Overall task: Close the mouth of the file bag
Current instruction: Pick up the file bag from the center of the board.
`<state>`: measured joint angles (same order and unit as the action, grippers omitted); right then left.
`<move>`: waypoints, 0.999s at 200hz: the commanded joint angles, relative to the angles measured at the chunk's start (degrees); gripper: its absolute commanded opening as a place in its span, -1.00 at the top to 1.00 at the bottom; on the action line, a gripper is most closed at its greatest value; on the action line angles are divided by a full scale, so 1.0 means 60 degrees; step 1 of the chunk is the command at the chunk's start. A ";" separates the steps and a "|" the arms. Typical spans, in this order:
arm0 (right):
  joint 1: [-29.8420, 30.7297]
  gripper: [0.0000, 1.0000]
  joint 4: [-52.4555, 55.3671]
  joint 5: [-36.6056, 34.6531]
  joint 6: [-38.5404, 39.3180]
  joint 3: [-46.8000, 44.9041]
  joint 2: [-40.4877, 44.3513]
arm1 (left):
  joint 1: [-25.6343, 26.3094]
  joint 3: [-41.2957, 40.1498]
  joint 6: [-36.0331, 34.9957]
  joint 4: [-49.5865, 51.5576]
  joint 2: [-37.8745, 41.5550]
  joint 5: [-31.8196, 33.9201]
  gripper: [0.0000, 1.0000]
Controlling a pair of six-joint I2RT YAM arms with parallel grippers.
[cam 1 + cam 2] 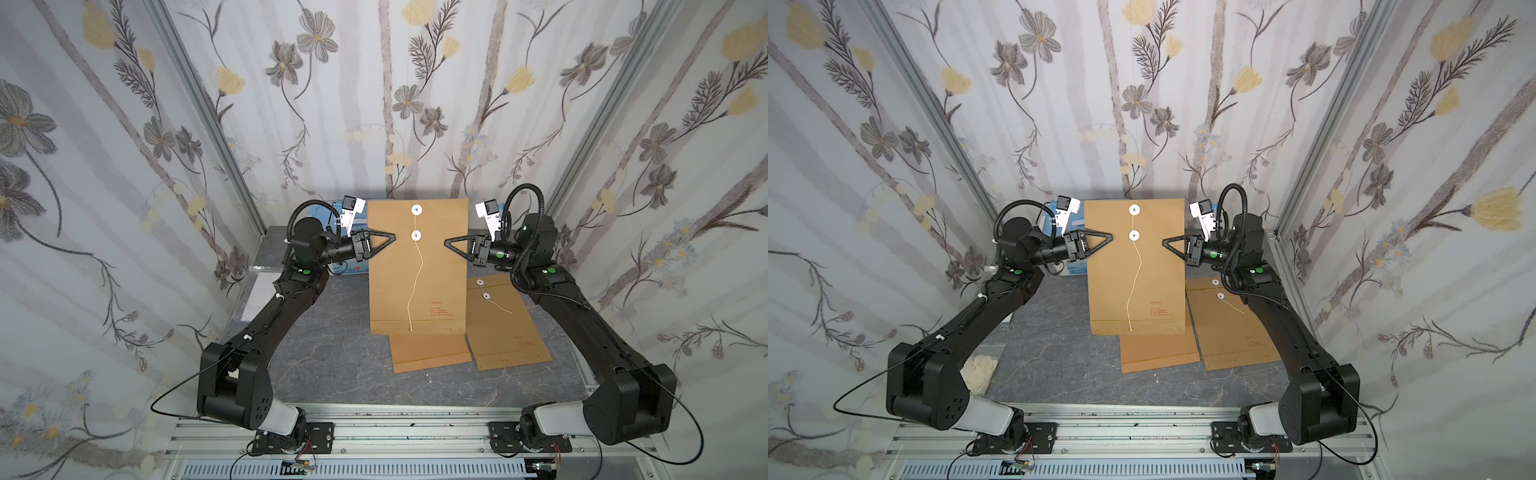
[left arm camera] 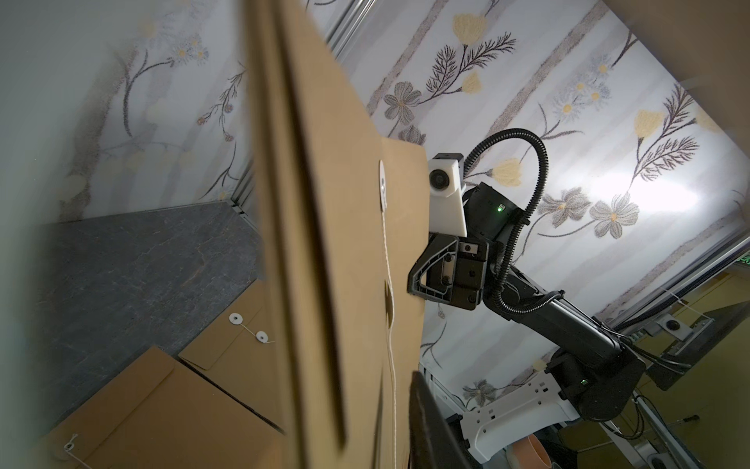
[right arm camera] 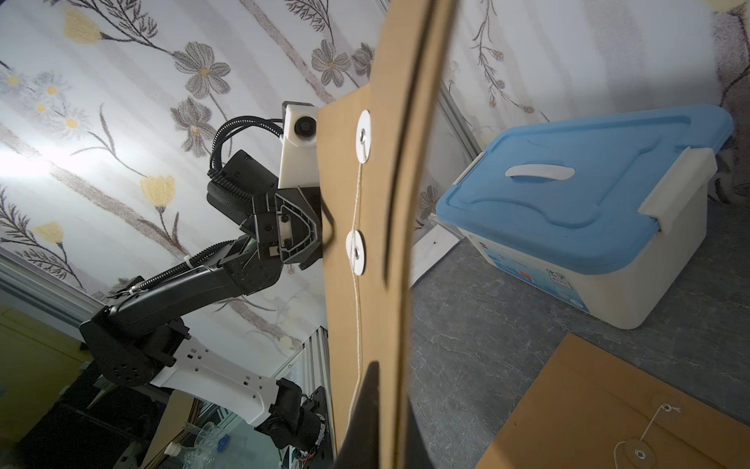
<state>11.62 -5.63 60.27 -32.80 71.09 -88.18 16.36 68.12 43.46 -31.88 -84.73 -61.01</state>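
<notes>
Between the pincers the file bag (image 1: 440, 286) stands upright: right pincer (image 1: 446, 242) clamped on its edge, left pincer (image 1: 392, 237) at the opposite edge, grip unclear; flap (image 1: 390, 214) folded, string (image 1: 410, 311) hangs loose below them, so winding it round the discs (image 1: 417, 236) is judged next.

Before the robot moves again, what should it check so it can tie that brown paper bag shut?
1. File bag standing upright between both tools: ok.
2. Right tool shut on the bag's edge: ok.
3. Left tool clamped on the opposite edge: cannot tell; its tip overlaps the bag.
4. String wound around the lower button: not ok; it hangs loose down the front.
5. String clear of both tools: ok.
6. Flap lying flat under the upper button: cannot tell.
</notes>
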 commanded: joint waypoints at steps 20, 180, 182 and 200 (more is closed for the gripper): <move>-0.0005 1.00 -0.0114 0.0008 0.0178 -0.0036 0.0063 | 0.0003 0.0032 -0.0139 -0.0279 0.0073 0.0090 0.72; -0.0047 1.00 -0.0621 -0.0247 -0.0250 0.0042 0.0006 | 0.0046 -0.0030 -0.0323 0.0088 -0.0014 -0.0159 0.80; -0.0047 1.00 -0.0624 -0.0227 -0.0255 0.0045 0.0005 | 0.0043 -0.0030 -0.0324 0.0085 -0.0014 -0.0147 0.80; -0.0034 1.00 -0.0598 -0.0202 -0.0226 0.0024 0.0005 | 0.0044 -0.0028 -0.0219 -0.0071 -0.0052 -0.0216 0.90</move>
<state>11.40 -5.96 59.61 -34.22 70.96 -87.96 16.67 68.03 42.44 -31.05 -84.93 -61.14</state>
